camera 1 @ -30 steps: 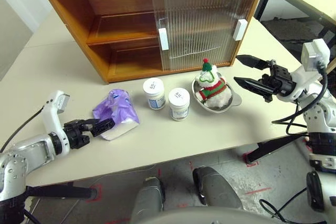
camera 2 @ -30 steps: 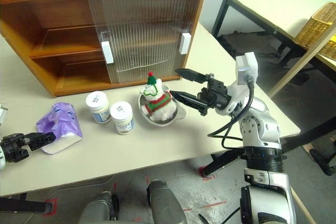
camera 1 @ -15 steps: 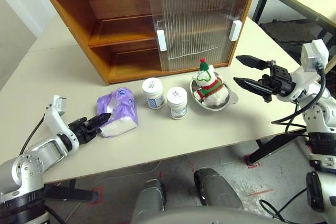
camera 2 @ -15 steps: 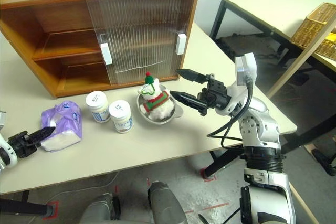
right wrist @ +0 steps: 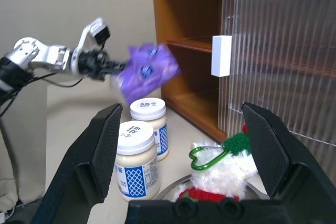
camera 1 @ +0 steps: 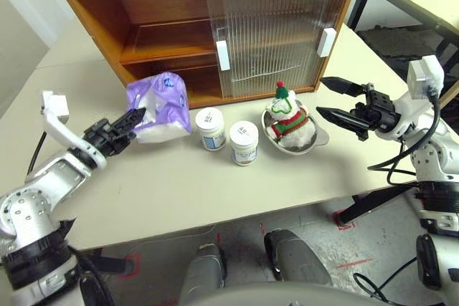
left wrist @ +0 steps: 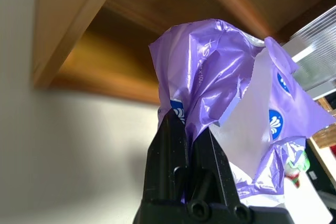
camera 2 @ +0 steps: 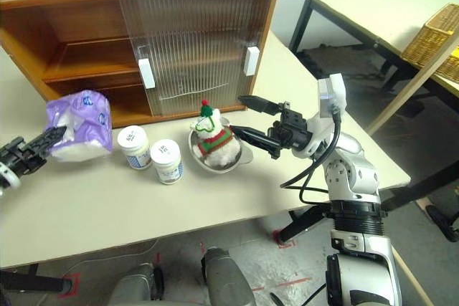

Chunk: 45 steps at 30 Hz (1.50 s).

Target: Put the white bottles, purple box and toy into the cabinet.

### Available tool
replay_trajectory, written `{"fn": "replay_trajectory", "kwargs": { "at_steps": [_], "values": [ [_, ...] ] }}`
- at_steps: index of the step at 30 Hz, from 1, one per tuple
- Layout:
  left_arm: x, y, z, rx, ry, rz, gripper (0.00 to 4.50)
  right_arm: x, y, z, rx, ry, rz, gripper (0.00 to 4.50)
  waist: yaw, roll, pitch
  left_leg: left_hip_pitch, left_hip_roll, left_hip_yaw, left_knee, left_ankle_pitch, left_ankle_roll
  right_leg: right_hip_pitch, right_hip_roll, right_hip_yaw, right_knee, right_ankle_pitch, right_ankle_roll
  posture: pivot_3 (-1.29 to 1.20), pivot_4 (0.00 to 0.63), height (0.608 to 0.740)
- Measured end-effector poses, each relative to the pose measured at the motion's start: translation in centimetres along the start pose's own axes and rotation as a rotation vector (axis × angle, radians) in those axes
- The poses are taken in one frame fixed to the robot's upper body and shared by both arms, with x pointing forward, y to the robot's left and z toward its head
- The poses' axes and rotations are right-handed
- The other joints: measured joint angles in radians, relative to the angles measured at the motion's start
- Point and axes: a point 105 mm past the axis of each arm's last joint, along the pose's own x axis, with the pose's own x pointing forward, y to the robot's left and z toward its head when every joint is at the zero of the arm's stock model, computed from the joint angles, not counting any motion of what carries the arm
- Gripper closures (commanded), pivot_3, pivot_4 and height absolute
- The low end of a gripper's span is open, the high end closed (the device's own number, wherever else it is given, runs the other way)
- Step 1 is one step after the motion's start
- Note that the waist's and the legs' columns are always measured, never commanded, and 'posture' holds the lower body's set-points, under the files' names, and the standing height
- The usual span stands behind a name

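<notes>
My left gripper (camera 1: 133, 117) is shut on a corner of the purple box (camera 1: 159, 105) and holds it in the air in front of the open left half of the cabinet (camera 1: 97, 16). The left wrist view shows both fingers (left wrist: 170, 145) pinching the purple box (left wrist: 226, 98) by its wrapper. Two white bottles (camera 1: 210, 128) (camera 1: 244, 142) stand side by side on the table. To their right the toy (camera 1: 288, 115) sits in a round steel bowl (camera 1: 318, 136). My right gripper (camera 1: 321, 95) hovers open just right of the toy, with nothing in it.
The cabinet's two ribbed sliding doors (camera 1: 272, 23) cover its right half, and both shelves on the left are open. The table's front edge (camera 1: 215, 216) runs close below the bottles. A second table with a wicker basket (camera 2: 434, 34) stands at the far right.
My left gripper shut on the purple box on the table, then lifted it up and toward the cabinet's open side. The right gripper stayed where it was, open.
</notes>
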Motion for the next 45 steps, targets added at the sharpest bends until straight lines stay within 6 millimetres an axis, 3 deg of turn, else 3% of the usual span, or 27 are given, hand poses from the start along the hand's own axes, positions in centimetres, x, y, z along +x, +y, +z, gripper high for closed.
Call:
{"fn": "replay_trajectory", "kwargs": {
  "at_steps": [5, 14, 19, 29, 34, 42, 45],
  "values": [
    [2.8, -2.4, 2.6, 0.041, -0.111, -0.062, 4.49, -0.1, 0.1, -0.1, 0.004, 0.006, -0.002, 0.00, 0.013, -0.001, 0.000, 0.000, -0.001, 0.002, 0.005, 0.000, 0.001, 0.002, 0.001, 0.000, 0.000, 0.000, 0.003, -0.21, 0.087, 0.740],
    [6.3, -4.7, 5.2, 0.069, -0.183, -0.076, 4.49, -0.4, 0.8, -0.6, 0.020, 0.004, -0.018, 0.00, 0.010, -0.004, 0.002, 0.000, -0.001, 0.009, 0.013, -0.001, 0.002, 0.006, 0.003, 0.001, 0.000, 0.000, 0.003, -0.23, 0.091, 0.740],
    [7.6, -4.9, 6.6, 0.101, -0.209, -0.041, 4.49, -0.5, 1.0, -0.8, 0.027, 0.001, -0.030, 0.00, 0.007, -0.005, 0.003, 0.000, -0.005, 0.011, 0.014, -0.001, 0.002, 0.006, 0.004, 0.001, 0.000, 0.000, 0.004, -0.22, 0.095, 0.740],
    [10.1, -3.5, 8.6, 0.167, -0.285, 0.058, 4.49, -0.1, 1.1, -0.9, 0.033, -0.019, -0.023, 0.00, 0.008, -0.010, 0.006, -0.001, -0.007, 0.004, 0.012, -0.002, 0.004, 0.005, 0.003, 0.002, -0.001, 0.000, 0.006, -0.22, 0.102, 0.740],
    [10.5, -3.1, 8.4, 0.177, -0.287, 0.055, 3.03, -0.1, 1.1, -0.9, 0.034, -0.019, -0.023, 0.00, 0.009, -0.011, 0.007, -0.003, -0.011, 0.004, 0.012, -0.003, 0.005, 0.005, 0.001, 0.002, -0.001, -0.002, 0.009, -0.22, 0.102, 0.740],
    [10.6, -4.5, 8.5, 0.189, -0.312, -0.041, 0.15, 0.0, 1.1, -0.8, 0.033, -0.018, -0.020, 0.00, 0.011, -0.012, 0.008, -0.005, -0.016, -0.006, 0.013, -0.003, 0.005, 0.005, 0.000, 0.002, -0.001, -0.003, 0.010, -0.23, 0.098, 0.740],
    [9.6, -6.2, 9.5, 0.226, -0.356, -0.097, 0.03, 0.0, 1.1, -0.9, 0.034, -0.018, -0.019, 0.00, 0.008, -0.013, 0.008, -0.005, -0.017, -0.006, 0.013, -0.003, 0.005, 0.005, 0.001, 0.002, -0.001, -0.003, 0.010, -0.22, 0.100, 0.740]
  ]
}}
